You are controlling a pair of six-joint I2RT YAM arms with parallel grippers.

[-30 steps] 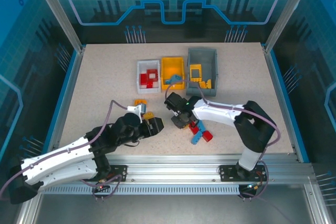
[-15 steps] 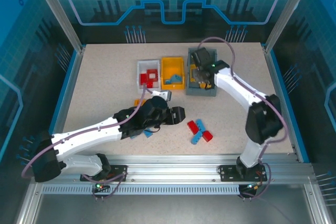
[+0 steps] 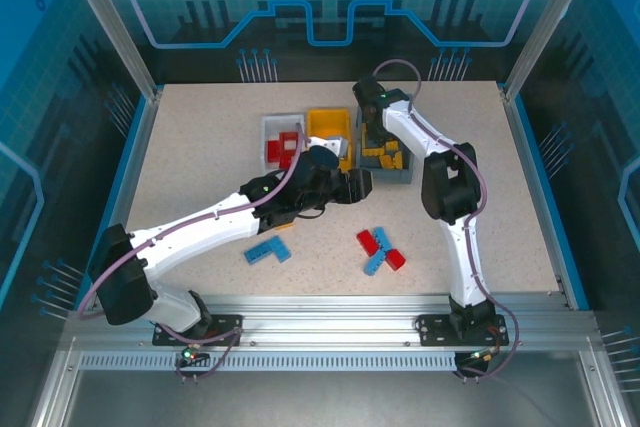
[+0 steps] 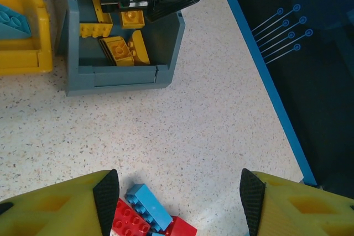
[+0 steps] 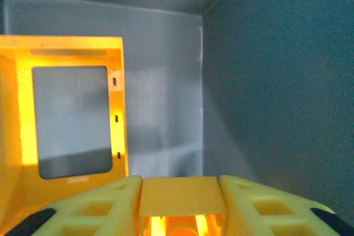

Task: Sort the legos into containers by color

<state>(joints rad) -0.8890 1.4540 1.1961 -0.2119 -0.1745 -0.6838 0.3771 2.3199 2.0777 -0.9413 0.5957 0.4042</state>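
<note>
Left claw [image 3: 358, 185] hangs over the table [image 3: 200, 147] just in front of the yellow bin [image 3: 325, 117] and grey bin [image 3: 395, 175]. Its jaws stand wide apart and hold nothing. In the left wrist view the black pads [image 4: 106, 200] are well apart, with bare table between them. A loose blue brick [image 4: 146, 205] lies on loose red bricks [image 4: 130, 222] near the left pad.

Right claw [image 3: 380, 137] is down inside the grey bin. In the right wrist view a flat yellow brick [image 5: 177, 194] sits between its fingers [image 5: 88, 208]. Whether the brick is gripped or loose cannot be told. A yellow frame [image 5: 66, 45] lies ahead of it on the bin floor.

More yellow bricks [image 4: 119, 48] lie in the grey bin. The white bin [image 3: 268, 127] holds red bricks [image 3: 283, 147]. The yellow bin holds a blue piece [image 4: 14, 20]. A blue L brick [image 3: 267, 252] lies alone on the table near the left arm.
</note>
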